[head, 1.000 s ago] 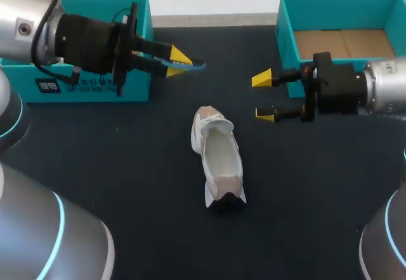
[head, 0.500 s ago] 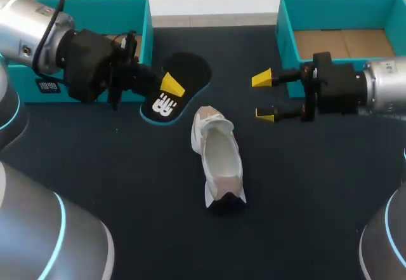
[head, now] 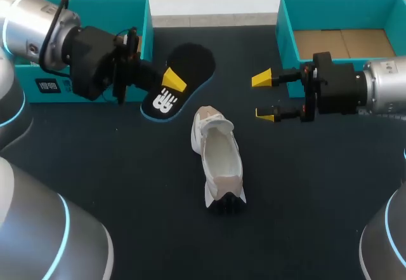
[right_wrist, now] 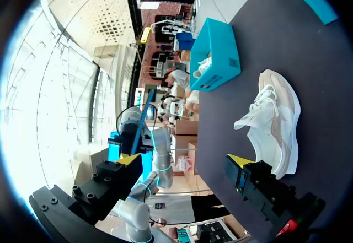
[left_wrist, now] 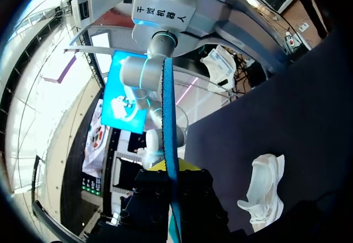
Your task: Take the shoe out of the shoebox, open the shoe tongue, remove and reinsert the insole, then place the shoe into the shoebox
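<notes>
Observed left tool [head: 170, 82] clamped on flat black teal-edged insole [head: 193, 64], right tool [head: 263, 96] spread wide and empty, white low-top shoe [head: 219, 156] resting on dark worktop [head: 317, 185] near both.

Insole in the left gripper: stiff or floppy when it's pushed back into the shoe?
Probably semi-stiff: the insole juts straight from the left gripper, edge-on, without visible sag. Likely light, since it looks thin. Pinched near the middle, its free ends may bend against the shoe.
</notes>
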Robot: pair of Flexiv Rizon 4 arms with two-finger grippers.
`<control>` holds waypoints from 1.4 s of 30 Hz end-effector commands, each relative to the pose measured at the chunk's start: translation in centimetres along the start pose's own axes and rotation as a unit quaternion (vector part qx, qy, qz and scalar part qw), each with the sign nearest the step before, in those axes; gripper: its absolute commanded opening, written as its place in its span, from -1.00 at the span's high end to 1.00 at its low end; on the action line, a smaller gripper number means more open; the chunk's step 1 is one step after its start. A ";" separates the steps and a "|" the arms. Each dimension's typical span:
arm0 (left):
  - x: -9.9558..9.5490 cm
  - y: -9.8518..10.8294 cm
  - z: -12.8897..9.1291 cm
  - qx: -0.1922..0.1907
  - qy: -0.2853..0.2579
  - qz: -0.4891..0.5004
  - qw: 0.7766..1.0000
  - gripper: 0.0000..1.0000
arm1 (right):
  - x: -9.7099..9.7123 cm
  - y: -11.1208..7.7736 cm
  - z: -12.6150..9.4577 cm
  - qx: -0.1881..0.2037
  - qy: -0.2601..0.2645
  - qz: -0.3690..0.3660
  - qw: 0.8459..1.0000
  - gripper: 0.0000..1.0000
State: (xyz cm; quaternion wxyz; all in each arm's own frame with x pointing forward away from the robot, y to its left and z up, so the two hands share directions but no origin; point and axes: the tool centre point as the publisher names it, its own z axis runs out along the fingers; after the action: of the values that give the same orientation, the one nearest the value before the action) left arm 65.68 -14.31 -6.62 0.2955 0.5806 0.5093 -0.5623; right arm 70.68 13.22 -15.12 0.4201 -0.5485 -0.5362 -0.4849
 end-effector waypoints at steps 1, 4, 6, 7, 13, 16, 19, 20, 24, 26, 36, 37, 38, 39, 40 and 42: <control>2.1 0.3 0.2 0.016 -0.033 0.015 0.999 1.00 | 0.0 0.0 0.2 -0.001 0.000 0.000 1.000 -1.00; 2.8 0.6 0.2 0.017 -0.047 0.046 0.998 1.00 | 0.0 0.0 0.2 -0.001 0.000 0.000 1.000 -1.00; 3.0 0.7 0.2 0.015 -0.053 0.063 0.996 1.00 | 0.0 0.0 0.2 -0.001 0.000 0.000 1.000 -1.00; 3.1 0.6 0.2 0.006 -0.057 0.073 0.996 1.00 | 0.0 0.0 0.2 -0.001 0.000 0.000 1.000 -1.00; 2.9 0.4 0.7 -0.036 -0.054 0.104 0.993 1.00 | 0.0 0.0 0.2 -0.001 0.000 0.000 1.000 -1.00; 3.5 0.7 1.1 -0.043 -0.064 0.116 0.990 1.00 | 0.0 0.0 0.2 -0.001 0.000 0.000 1.000 -1.00; 4.2 0.9 1.3 -0.044 -0.077 0.126 0.988 1.00 | 0.0 0.0 0.2 -0.001 0.000 0.000 1.000 -1.00; 4.4 0.9 1.4 -0.042 -0.076 0.127 0.988 1.00 | 0.0 0.0 0.2 -0.001 0.000 0.000 1.000 -1.00; 5.0 0.9 1.7 -0.047 -0.086 0.120 0.988 1.00 | 0.0 0.0 0.2 -0.001 0.000 0.000 1.000 -1.00; 5.0 0.9 1.7 -0.047 -0.086 0.120 0.988 1.00 | 0.0 0.0 0.2 -0.001 0.000 0.000 1.000 -1.00; 5.0 0.9 1.7 -0.047 -0.086 0.120 0.988 1.00 | 0.0 0.0 0.2 -0.001 0.000 0.000 1.000 -1.00; 5.0 0.9 1.7 -0.047 -0.086 0.120 0.988 1.00 | 0.0 0.0 0.2 -0.001 0.000 0.000 1.000 -1.00; 5.0 0.9 1.7 -0.047 -0.086 0.120 0.988 1.00 | 0.0 0.0 0.2 -0.001 0.000 0.000 1.000 -1.00; 5.0 0.9 1.7 -0.047 -0.086 0.120 0.988 1.00 | 0.0 0.0 0.2 -0.001 0.000 0.000 1.000 -1.00; 5.0 0.9 1.7 -0.047 -0.086 0.120 0.988 1.00 | 0.0 0.0 0.2 -0.001 0.000 0.000 1.000 -1.00; 5.2 1.1 1.8 -0.048 -0.093 0.122 0.987 1.00 | 0.0 0.0 0.2 -0.001 0.000 0.000 1.000 -1.00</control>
State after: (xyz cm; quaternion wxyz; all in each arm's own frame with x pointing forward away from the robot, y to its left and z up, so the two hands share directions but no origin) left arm 65.25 -14.75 -11.88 0.4301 0.5721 0.4345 -0.5467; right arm 70.69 13.22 -15.12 0.4201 -0.5486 -0.5362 -0.4849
